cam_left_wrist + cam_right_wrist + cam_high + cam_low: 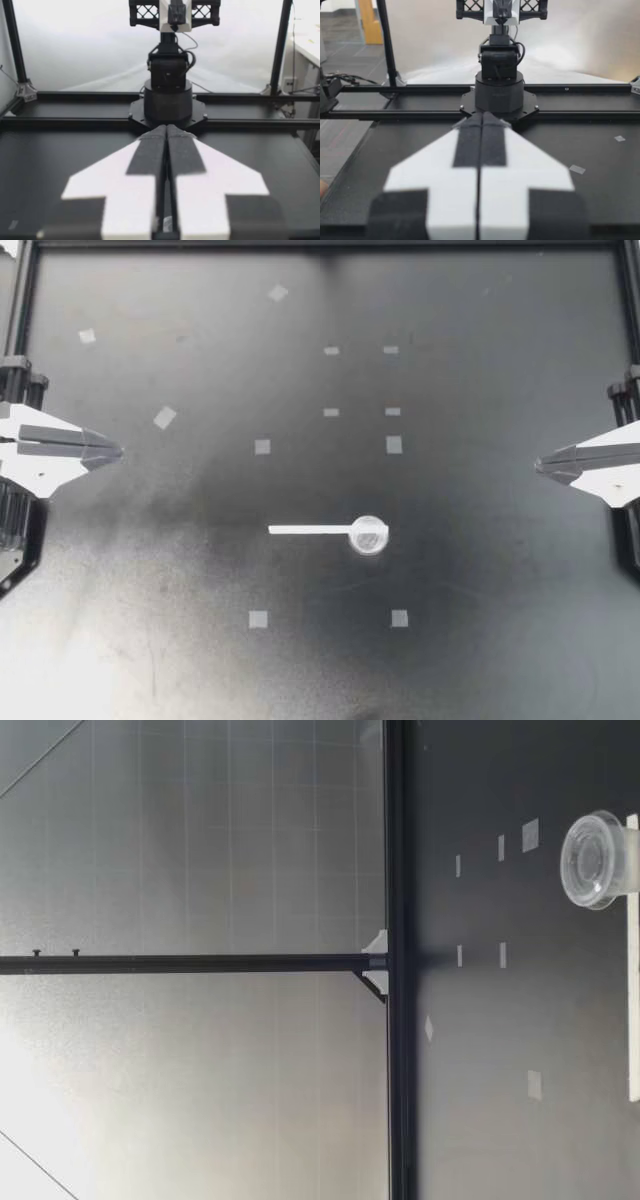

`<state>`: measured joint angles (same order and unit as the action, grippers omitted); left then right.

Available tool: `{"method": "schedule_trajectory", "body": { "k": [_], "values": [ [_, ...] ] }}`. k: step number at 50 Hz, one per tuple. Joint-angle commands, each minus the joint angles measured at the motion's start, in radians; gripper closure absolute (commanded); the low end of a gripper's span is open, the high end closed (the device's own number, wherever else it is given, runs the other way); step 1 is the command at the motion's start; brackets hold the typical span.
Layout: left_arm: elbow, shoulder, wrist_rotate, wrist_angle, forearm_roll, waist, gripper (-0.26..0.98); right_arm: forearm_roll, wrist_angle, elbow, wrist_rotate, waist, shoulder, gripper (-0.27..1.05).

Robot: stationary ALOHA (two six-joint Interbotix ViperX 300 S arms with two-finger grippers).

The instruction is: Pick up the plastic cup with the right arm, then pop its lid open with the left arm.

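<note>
Top view alone takes in the whole black table (500, 660) with both arms. My left end effector (115, 452) sits at one side edge and my right end effector (541, 464) at the other, tips pointing inward, each well apart from the things near the middle. Each wrist view shows its own fingers pressed flat together with nothing between them: the left end effector (166, 131) faces the opposite arm's base (167, 102), and the right end effector (481, 116) does the same. A white strip (308, 530) lies flat between the two arms, and a small clear cup (368, 535) stands touching one end of it. Low view adds the cup (594, 860) and its see-through rim beside the strip (632, 980). Pale tape squares (258, 619) dot the table.
</note>
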<state>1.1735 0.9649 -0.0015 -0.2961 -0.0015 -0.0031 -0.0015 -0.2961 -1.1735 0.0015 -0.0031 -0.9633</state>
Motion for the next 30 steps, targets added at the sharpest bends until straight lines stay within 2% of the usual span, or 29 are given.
{"method": "schedule_trajectory", "body": {
  "k": [1,5,13,19,30],
  "values": [
    [0.051,-0.006,0.008,-0.02,0.0,-0.008,0.62,0.0,-0.009,-0.018,0.003,-0.009,0.011,0.74],
    [0.064,0.002,0.003,-0.035,-0.002,-0.008,0.72,0.003,-0.012,-0.058,0.012,-0.009,0.011,0.82],
    [0.034,-0.029,-0.005,-0.012,-0.021,-0.008,0.74,0.009,-0.005,-0.069,0.06,-0.009,0.003,0.83],
    [-0.029,-0.129,-0.005,0.038,-0.061,-0.008,0.74,0.009,0.002,-0.075,0.083,-0.009,0.02,0.83],
    [-0.169,-0.402,-0.008,0.046,-0.063,-0.008,0.73,0.009,0.012,-0.083,0.104,-0.008,0.127,0.83]
  ]
}}
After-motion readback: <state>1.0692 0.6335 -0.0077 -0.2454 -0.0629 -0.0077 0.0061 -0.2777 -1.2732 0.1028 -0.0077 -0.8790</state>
